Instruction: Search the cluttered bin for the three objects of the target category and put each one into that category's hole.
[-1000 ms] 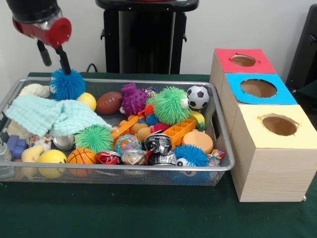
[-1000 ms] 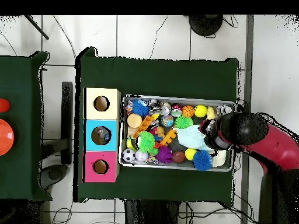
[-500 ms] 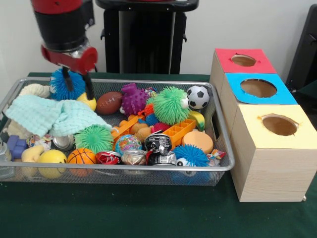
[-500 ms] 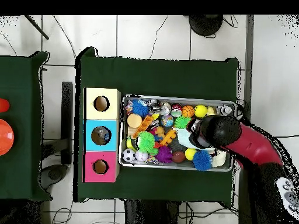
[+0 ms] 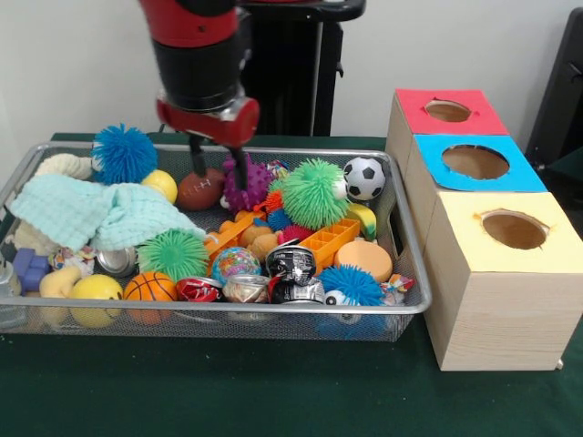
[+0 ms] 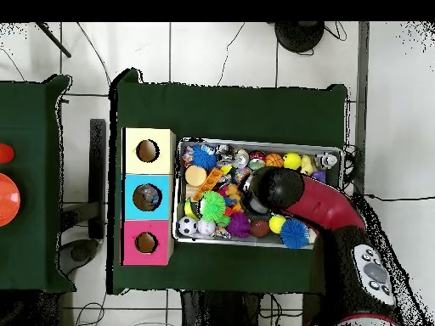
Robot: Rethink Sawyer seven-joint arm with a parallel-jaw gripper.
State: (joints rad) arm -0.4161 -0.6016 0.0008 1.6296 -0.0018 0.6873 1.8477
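My gripper (image 5: 218, 169) hangs open over the middle of the wire bin (image 5: 228, 309), with nothing between its fingers. Its left finger stands in front of the brown football (image 5: 206, 191) and its right finger in front of the purple knobbly toy (image 5: 251, 187). A soccer ball (image 5: 365, 177) lies at the bin's back right and a small basketball (image 5: 150, 287) at the front left. Spiky balls lie around: blue (image 5: 124, 153), large green (image 5: 314, 193), small green (image 5: 173, 253). In the overhead view the arm (image 6: 285, 193) covers the bin's middle and hides the gripper.
Three wooden boxes stand to the right of the bin, each with a round hole on top: red (image 5: 448, 111), blue (image 5: 475, 162), yellow (image 5: 514, 229). A mint cloth (image 5: 91, 214) covers the bin's left part. Cans, an orange block (image 5: 328, 241) and small toys fill the front.
The arm has swung from the bin's left end, by the blue spiky ball, rightward to above the bin's middle, in front of the football and purple toy. The toys have stayed where they were.
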